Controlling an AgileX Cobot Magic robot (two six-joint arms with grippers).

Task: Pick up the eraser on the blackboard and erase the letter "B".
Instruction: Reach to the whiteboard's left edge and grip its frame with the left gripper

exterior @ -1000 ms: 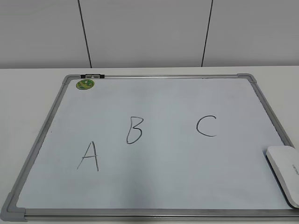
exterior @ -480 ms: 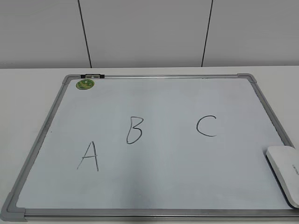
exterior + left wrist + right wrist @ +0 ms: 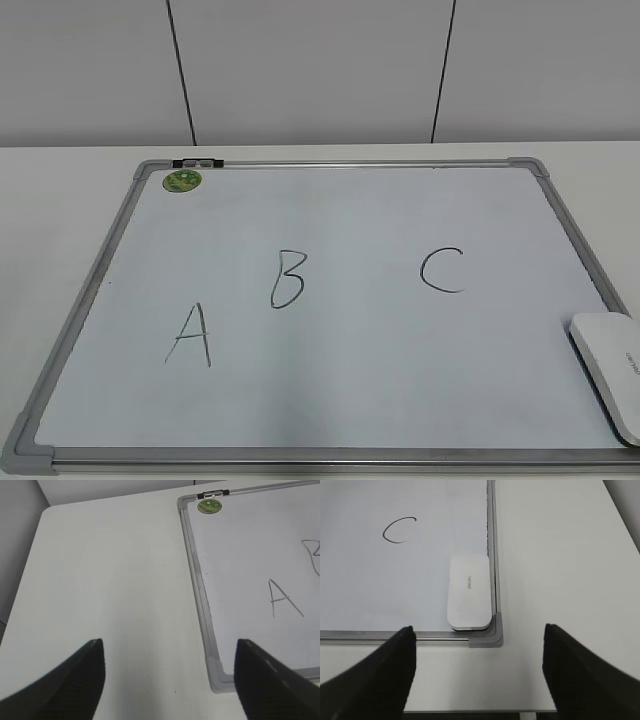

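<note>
The blackboard (image 3: 340, 210), a white board with a grey frame, lies flat on the table. The letter "B" (image 3: 288, 279) stands left of middle, between an "A" (image 3: 190, 336) and a "C" (image 3: 441, 270). The eraser (image 3: 610, 372), a white rounded block, lies in the board's near right corner; it also shows in the right wrist view (image 3: 468, 591). My right gripper (image 3: 479, 632) is open and empty, hovering over the table edge just short of that corner. My left gripper (image 3: 170, 645) is open and empty over bare table beside the board's near left corner (image 3: 220, 677). Neither gripper shows in the exterior view.
A round green sticker (image 3: 183, 181) and a small clip (image 3: 198, 161) sit at the board's far left corner. A white wall with dark seams stands behind the table. The table's front edge (image 3: 480, 711) lies just under my right gripper.
</note>
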